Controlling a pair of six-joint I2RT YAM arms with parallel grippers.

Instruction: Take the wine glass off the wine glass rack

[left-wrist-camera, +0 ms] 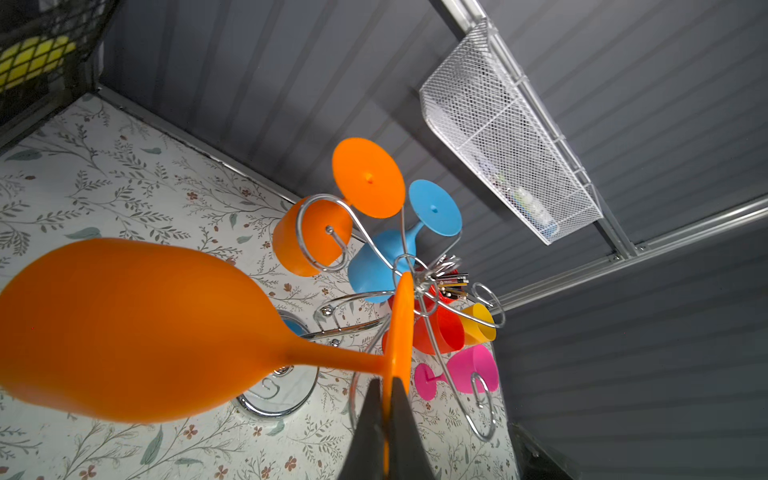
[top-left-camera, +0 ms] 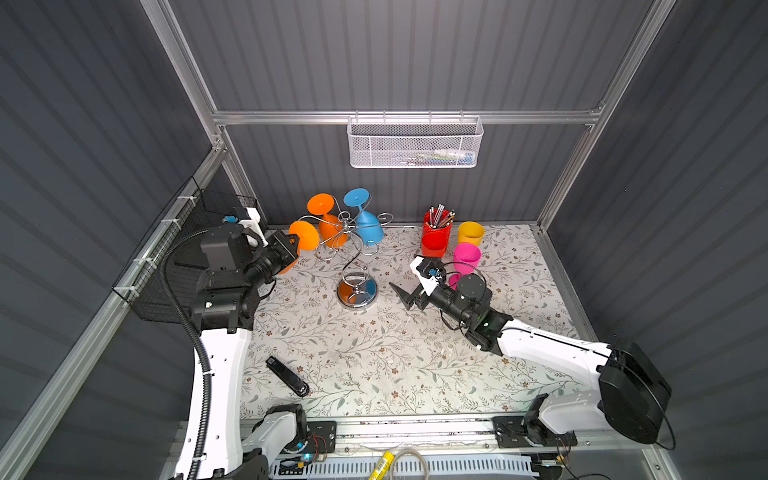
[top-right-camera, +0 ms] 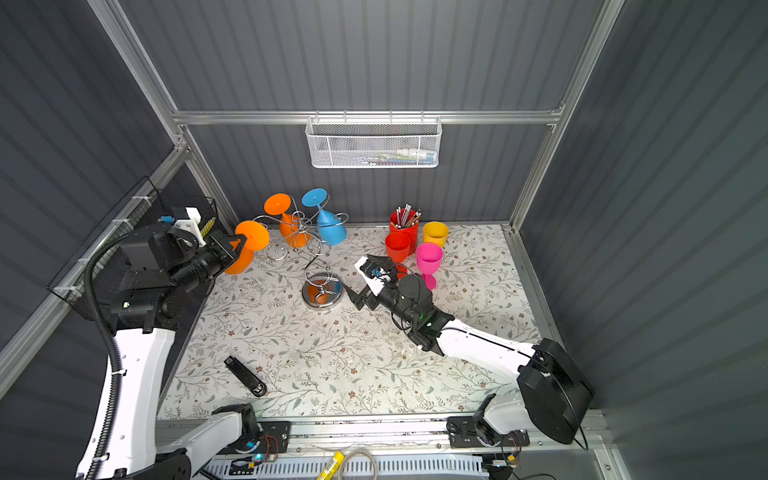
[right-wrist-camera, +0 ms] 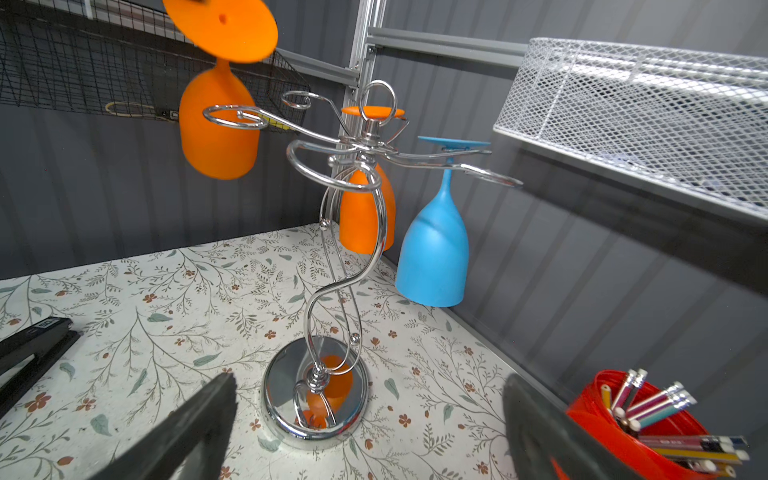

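Wine glass [left-wrist-camera: 124, 328], the orange one, was pinched by its flat foot between the pressed-together fingers of the left claw [left-wrist-camera: 388, 386]. It was at centre left in both top views, just beside the left-hand curled arms of the chrome rack [top-right-camera: 323, 293]. It was carried bowl-down and tilted. The thin foot was presumably chosen because it alone sat above the wire and could be reached from the side. Whether the stem was wholly free of the nearest curl could not be settled, since wire and bowl overlapped in the right wrist view. In both top views, though, the glass appeared apart from the rack.

The right claw [top-left-camera: 411, 297] was held spread wide and empty, high over the table just right of the rack's mirror base. This was probably so that the stand could be steadied if it were tugged. A second orange glass [top-left-camera: 330, 232] and a blue glass [top-left-camera: 369, 230] were seen hanging bowl-down on the rear arms.

The tabletop [top-left-camera: 374, 353] was covered with a pale sheet printed with leafy sprigs. A black stapler [top-left-camera: 287, 376] lay at lower left. A red pencil pot [top-left-camera: 440, 232], a red cup [top-left-camera: 433, 247], a yellow cup [top-left-camera: 471, 235] and an upright pink glass [top-left-camera: 466, 253] were grouped right of centre. The cell was enclosed by grey ribbed walls [top-left-camera: 415, 62] on aluminium framing. A white mesh basket [top-left-camera: 415, 143] was hooked to the back rail and a black wire basket [top-left-camera: 166, 270] was fixed at the left.
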